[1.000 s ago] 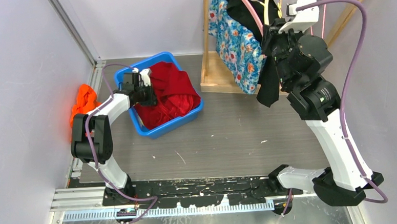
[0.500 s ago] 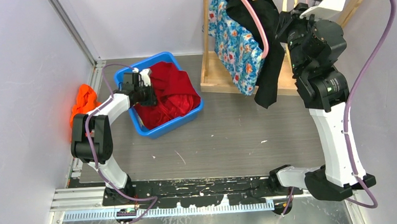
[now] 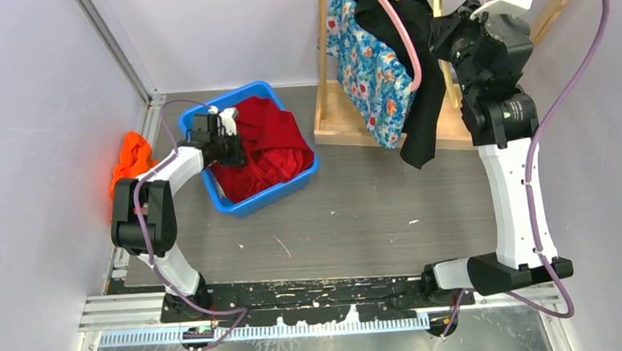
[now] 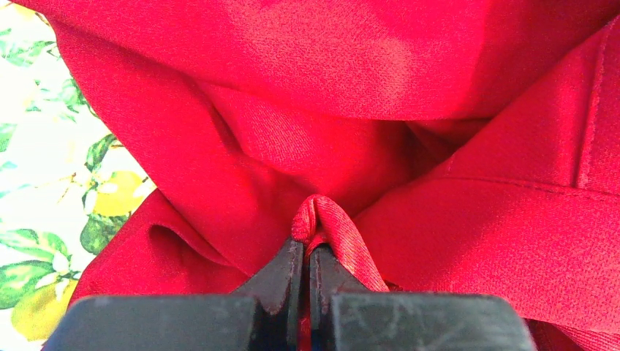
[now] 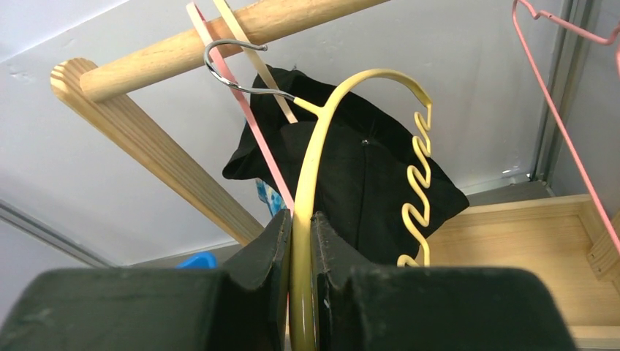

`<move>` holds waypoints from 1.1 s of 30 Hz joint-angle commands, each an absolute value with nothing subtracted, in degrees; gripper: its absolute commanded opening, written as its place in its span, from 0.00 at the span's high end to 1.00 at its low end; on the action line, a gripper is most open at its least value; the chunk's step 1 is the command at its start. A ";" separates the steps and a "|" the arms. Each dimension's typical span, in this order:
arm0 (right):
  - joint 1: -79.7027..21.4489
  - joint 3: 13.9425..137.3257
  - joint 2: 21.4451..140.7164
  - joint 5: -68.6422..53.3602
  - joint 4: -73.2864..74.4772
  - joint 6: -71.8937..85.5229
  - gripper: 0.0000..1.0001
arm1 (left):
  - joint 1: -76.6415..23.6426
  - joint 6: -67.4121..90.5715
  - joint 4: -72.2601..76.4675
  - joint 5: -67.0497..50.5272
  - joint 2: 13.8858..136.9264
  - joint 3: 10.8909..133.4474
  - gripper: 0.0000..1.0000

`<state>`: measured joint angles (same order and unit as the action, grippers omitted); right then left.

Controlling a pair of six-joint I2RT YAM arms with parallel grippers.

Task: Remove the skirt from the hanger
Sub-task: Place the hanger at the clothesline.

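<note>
Seemingly I'm nearly done: the red skirt point(image 3: 270, 141) lies heaped in the blue bin point(image 3: 270, 195) at ten o'clock, my left gripper point(image 4: 305, 248) pinched shut on a fold. At one o'clock my right gripper point(image 5: 300, 223) clamps the bare yellow hanger point(image 5: 343, 91), its hook not yet over the wooden rail point(image 5: 183, 47); only hanging it up and letting go remain.

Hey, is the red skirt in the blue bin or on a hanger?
In the bin. The red skirt lies bunched inside the blue bin, and the left gripper is shut on a fold of it.
</note>
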<state>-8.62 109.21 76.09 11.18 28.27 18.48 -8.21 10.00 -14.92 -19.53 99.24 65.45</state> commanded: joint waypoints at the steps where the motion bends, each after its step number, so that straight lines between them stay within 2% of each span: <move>1: -6.59 112.91 76.22 8.96 21.37 20.84 1.00 | -8.72 8.89 -15.84 -20.27 97.83 67.16 0.99; 11: 4.37 118.35 81.62 3.26 19.61 28.73 1.00 | -8.62 8.88 -15.52 -20.57 98.33 67.08 0.99; 22: 8.96 118.63 86.63 -1.34 15.48 36.28 1.00 | -8.18 8.39 -15.53 -20.18 98.72 67.68 0.99; 33: 11.76 105.68 84.14 -0.41 12.68 39.88 1.00 | -7.96 8.16 -16.06 -19.95 99.21 67.60 0.99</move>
<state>10.76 109.23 85.93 -2.79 17.30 38.46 -8.12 8.97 -15.33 -19.51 99.24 65.67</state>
